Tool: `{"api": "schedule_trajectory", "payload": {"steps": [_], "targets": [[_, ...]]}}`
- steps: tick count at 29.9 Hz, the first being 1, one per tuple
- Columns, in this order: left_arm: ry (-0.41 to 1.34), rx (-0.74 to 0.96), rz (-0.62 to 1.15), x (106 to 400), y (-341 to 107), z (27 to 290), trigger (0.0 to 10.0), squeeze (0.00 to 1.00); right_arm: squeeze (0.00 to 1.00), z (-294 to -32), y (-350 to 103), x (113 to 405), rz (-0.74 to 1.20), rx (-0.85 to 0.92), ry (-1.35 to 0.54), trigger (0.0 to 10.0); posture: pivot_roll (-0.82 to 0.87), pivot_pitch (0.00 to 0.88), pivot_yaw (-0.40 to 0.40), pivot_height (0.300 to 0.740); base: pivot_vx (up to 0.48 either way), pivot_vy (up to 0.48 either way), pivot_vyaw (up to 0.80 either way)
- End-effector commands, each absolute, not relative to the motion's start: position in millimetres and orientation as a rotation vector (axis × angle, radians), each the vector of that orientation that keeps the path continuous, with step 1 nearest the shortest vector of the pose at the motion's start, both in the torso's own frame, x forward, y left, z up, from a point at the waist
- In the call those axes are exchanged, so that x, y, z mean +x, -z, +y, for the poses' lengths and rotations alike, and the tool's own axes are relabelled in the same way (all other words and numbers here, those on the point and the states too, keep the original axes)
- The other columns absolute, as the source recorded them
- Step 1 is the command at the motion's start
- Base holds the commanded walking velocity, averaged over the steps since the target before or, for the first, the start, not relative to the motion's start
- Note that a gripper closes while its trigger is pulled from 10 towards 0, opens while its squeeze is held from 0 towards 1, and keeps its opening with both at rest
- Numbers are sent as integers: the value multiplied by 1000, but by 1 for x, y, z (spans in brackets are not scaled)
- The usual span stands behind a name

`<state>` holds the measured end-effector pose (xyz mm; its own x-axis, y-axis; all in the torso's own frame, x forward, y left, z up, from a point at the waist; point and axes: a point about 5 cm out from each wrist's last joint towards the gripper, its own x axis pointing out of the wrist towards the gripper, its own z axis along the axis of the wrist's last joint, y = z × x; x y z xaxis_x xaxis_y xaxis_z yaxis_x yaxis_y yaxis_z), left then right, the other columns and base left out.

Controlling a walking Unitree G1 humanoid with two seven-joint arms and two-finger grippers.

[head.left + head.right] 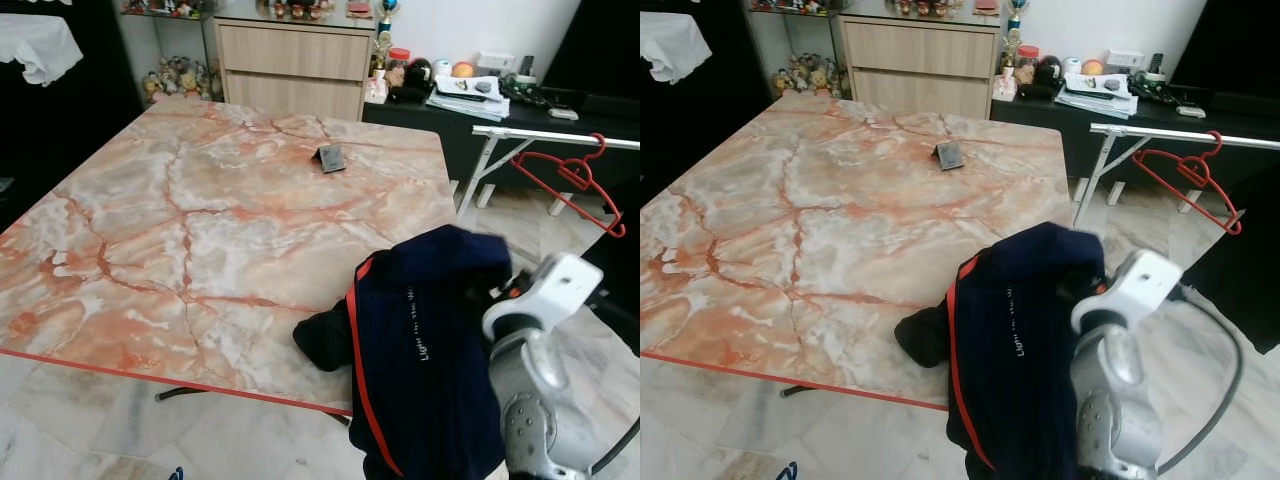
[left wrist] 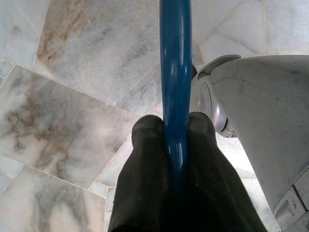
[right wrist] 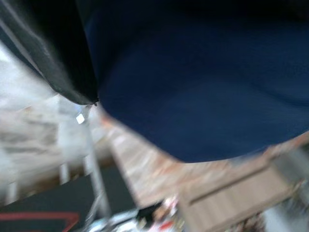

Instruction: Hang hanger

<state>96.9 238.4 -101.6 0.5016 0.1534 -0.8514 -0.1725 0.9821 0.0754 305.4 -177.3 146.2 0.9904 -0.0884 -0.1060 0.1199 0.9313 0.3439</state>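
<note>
The blue hanger [image 2: 175,72], stiff, light and slick, sits clamped between the left pincer [image 2: 175,140] fingers, low over the floor [image 2: 72,96]; the hook end is best kept free. A limp navy garment [image 1: 425,350] hangs at the end of the right arm, hiding much of its pincer, so I cannot tell whether the fingers grip it. Rail [image 1: 560,137] with red hanger [image 1: 575,180] stands beyond the marble surface [image 1: 200,200].

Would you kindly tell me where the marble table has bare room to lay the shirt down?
Most of the marble table is bare: the whole left side and the middle, up to the small dark object near the far edge. It is crowded only at the near right corner, where the navy shirt hangs at the end of the right arm.
</note>
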Motion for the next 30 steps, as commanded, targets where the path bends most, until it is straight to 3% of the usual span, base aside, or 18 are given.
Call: {"api": "schedule_trajectory", "payload": {"steps": [1,4,7,11,17,21,26,30], "targets": [[-189,-13,1065,90,104,238,10000,0,0,-168,-150,307,92,331,48,10000,-46,82,-36,740,0,0,0],[-187,-6,1065,90,103,240,10000,0,0,-163,-151,308,99,290,-1,10000,-47,81,-35,740,0,0,0],[-185,-6,1055,94,103,240,10000,0,0,-157,-150,308,117,94,-106,10000,-45,82,-36,740,0,0,0],[-183,-8,1043,100,102,239,10000,0,0,-151,-153,307,112,47,-201,10000,-45,84,-38,740,0,0,0],[-183,-8,1037,105,101,238,10000,0,0,-152,-162,304,61,7,-203,10000,-48,90,-38,740,0,0,0],[-186,-9,1038,106,100,238,10000,0,0,-162,-161,297,49,-129,-133,10000,-49,97,-41,740,0,0,0],[-188,-11,1032,109,100,238,10000,0,0,-174,-158,288,38,-76,-6,10000,-51,97,-44,740,0,0,0],[-183,-11,1020,113,99,236,10000,0,0,-168,-149,277,84,6,-38,10000,-47,98,-46,740,0,0,0]]}}
